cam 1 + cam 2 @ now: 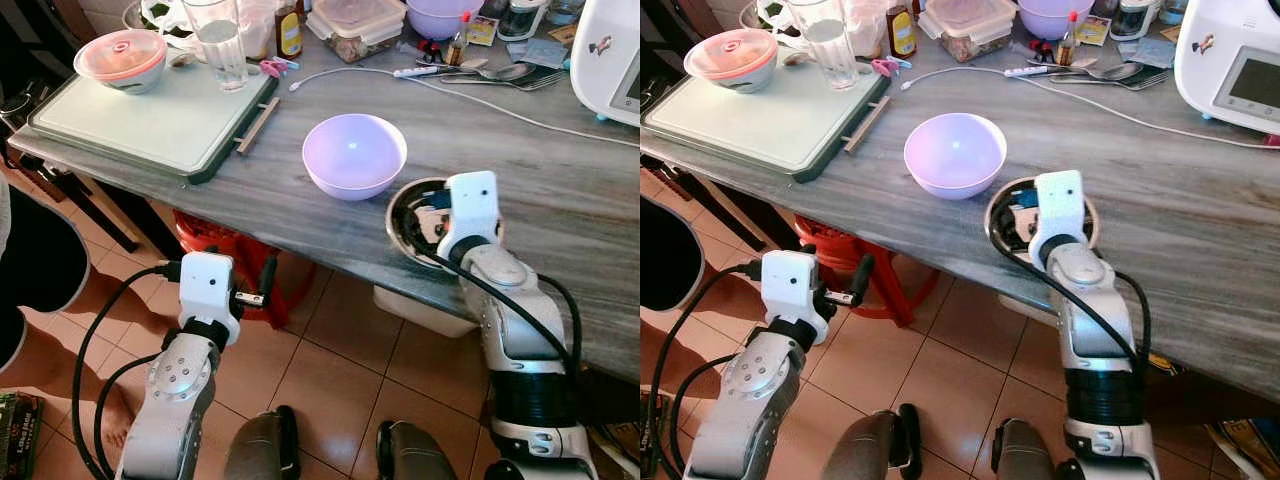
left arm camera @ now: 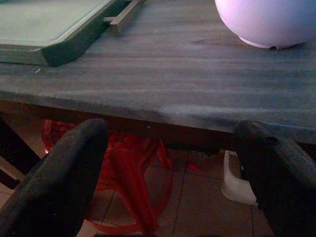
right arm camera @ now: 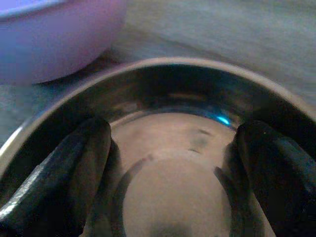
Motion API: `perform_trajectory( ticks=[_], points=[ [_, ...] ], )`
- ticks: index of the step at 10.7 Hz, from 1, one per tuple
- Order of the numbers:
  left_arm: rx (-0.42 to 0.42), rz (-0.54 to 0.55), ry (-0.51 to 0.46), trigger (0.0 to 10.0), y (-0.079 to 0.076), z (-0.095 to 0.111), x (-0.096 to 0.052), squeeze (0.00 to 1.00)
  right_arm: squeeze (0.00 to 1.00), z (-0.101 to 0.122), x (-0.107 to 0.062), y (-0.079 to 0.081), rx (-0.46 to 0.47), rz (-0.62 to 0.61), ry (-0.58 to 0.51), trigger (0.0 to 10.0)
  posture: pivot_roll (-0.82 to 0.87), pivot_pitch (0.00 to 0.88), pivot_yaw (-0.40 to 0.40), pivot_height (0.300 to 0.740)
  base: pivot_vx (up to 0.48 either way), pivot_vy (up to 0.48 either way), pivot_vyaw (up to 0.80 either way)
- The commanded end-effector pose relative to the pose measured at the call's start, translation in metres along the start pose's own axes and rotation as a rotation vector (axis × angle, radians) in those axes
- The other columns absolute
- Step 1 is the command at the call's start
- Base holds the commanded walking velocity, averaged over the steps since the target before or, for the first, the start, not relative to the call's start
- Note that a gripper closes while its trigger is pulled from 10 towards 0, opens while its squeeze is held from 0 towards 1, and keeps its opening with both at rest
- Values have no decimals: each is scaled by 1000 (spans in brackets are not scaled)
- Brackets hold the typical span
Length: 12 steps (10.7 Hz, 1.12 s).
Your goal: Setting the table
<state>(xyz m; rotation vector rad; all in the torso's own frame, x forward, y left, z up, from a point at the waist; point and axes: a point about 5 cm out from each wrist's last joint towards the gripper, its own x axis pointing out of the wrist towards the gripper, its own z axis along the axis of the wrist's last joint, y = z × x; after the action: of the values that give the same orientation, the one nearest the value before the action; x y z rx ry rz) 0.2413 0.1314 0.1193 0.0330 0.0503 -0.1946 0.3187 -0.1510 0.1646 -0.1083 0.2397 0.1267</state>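
The right gripper's point(image 3: 168, 163) jaws are spread wide inside the steel bowl point(image 1: 405, 205), gripping nothing. This bowl sits at the near edge of the grey surface point(image 1: 560, 200), just beside a lilac bowl point(image 1: 354, 153). The left gripper point(image 2: 170, 163) hangs in front of that edge, jaws apart and empty. A cutting board point(image 1: 150, 118) fills the surface's left end, carrying a glass point(image 1: 217, 42) and a lidded bowl point(image 1: 121, 58).

On the table point(image 1: 560, 215), the plastic bowl point(image 1: 354, 153) sits near the front edge, with the metal bowl point(image 1: 405, 212) just to its right and nearer the edge. The right gripper point(image 3: 170, 185) reaches into the metal bowl. A tray point(image 1: 150, 120) lies to the left, carrying a glass point(image 1: 216, 40) and a lidded bowl point(image 1: 121, 58). The left gripper point(image 2: 173, 177) hangs just off the table edge, in front of the tray.
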Motion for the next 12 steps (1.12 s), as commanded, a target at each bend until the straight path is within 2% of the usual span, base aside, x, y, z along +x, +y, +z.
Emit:
perform_trajectory(
  ticks=[1,3,4,8,10,11,12],
  points=[
    [7,5,14,10000,1,-3,-1,0,1000,3,1,9,4,48,-4,10000,1,185,72,740,0,0,0],
    [6,13,14,10000,1,-3,-2,0,1000,6,2,13,0,75,-21,10000,3,186,68,740,0,0,0],
    [5,14,15,10000,1,-3,-2,0,1000,8,1,15,-43,80,-45,10000,0,187,69,740,0,0,0],
    [7,11,12,10000,1,-3,-1,0,1000,3,2,15,-6,88,-76,10000,1,190,69,740,0,0,0],
    [7,26,10,10000,4,-3,-4,0,1000,4,-5,6,-26,34,-121,10000,2,186,69,740,0,0,0],
    [2,30,6,10000,4,-3,-5,0,1000,6,-8,3,-67,9,-155,10000,2,183,69,740,0,0,0],
    [-1,45,3,10000,5,-4,-6,0,616,6,-21,-2,-71,-47,-248,10000,1,166,70,740,0,0,0]
  ],
)
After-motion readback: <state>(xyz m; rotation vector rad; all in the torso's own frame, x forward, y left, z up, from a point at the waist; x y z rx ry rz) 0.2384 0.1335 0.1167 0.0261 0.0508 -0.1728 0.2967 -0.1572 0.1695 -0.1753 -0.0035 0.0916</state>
